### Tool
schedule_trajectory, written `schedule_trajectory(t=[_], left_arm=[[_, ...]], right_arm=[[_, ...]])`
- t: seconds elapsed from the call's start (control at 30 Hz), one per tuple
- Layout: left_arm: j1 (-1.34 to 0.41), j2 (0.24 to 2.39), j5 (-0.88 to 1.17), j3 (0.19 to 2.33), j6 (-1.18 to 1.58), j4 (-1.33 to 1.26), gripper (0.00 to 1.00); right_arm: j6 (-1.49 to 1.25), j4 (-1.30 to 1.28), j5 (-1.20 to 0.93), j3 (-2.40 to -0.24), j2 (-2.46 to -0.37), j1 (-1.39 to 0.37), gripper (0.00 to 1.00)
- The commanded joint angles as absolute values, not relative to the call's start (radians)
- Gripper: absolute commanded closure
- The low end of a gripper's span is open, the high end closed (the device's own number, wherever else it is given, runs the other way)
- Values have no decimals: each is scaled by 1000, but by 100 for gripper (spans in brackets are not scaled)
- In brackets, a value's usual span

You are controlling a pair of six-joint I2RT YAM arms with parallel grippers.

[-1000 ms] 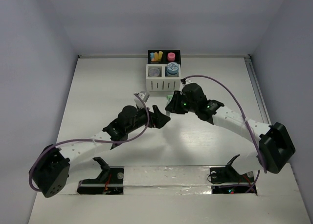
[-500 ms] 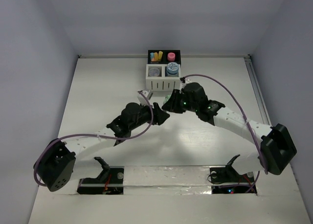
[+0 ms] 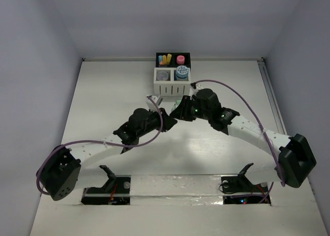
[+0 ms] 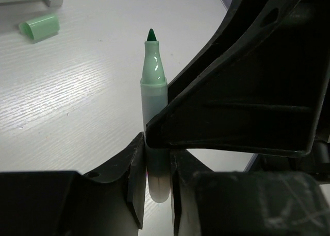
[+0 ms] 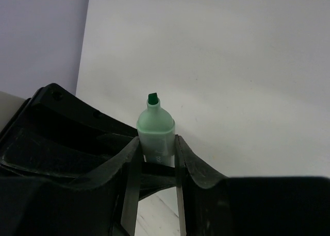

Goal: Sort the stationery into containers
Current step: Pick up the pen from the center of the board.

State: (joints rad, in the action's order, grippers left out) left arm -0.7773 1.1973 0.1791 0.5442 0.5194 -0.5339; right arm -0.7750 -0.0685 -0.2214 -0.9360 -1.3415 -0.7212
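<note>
organiser: the containers [image 3: 166, 87] are sitting at the far edge of the worktop [image 3: 113, 91], two black bins behind and two white slatted ones in front, all joined up
back-left black bin: yellow, orange and blue stubs [image 3: 165, 59] are standing in it
back-right black bin: it's holding one pink stub [image 3: 180, 59]
front-left white bin: something round and greyish [image 3: 163, 75] is lying in there, can't tell what tbh
front-right white bin: a blue-white roll [image 3: 181, 72] is sitting in it
green highlighter [image 4: 153, 81]: it's hanging in the air just in front of the organiser, pale mint body, dark green chisel tip showing, no cap on
cap [image 4: 40, 27]: the matching pale green cap is lying on its side on the worktop, close to a white corner of the organiser
left fingers [image 4: 135, 179]: they're clamping the lower barrel of the highlighter
right fingers [image 5: 182, 159]: they're squeezing the same highlighter just below its shoulder, tip poking out past them
arms: both are reaching in and meeting mid-worktop, the black finger housings crowding each other
</note>
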Motion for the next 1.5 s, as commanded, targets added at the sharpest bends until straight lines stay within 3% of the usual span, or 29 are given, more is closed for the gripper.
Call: schedule_trajectory(t=[0.0,0.17,0.23,0.53,0.7,0.83,1.0,1.47], left_arm=[[-779,1154,175,571,497,-583,100],[-779,1105,158,548,457,-542,100],[-779,1091,123,531,451,-529,100],[-675,1031,163,472,457,-537,100],[-675,990,133,448,440,-546,100],[-675,953,107,408,434,-560,100],[-666,936,91,388,423,-568,100],[-666,943,97,385,423,-577,100]], right_arm=[[-785,-28,-236,-930,-1301,-729,90],[-729,-98,-167,-965,-1267,-729,53],[-680,-116,-150,-977,-1252,-729,49],[-551,-126,-91,-957,-1235,-617,48],[-546,-78,38,-968,-1400,-595,45],[-545,53,113,-974,-1515,-577,31],[-541,127,182,-1026,-1675,-577,24],[-555,178,227,-1193,-1986,-577,23]])
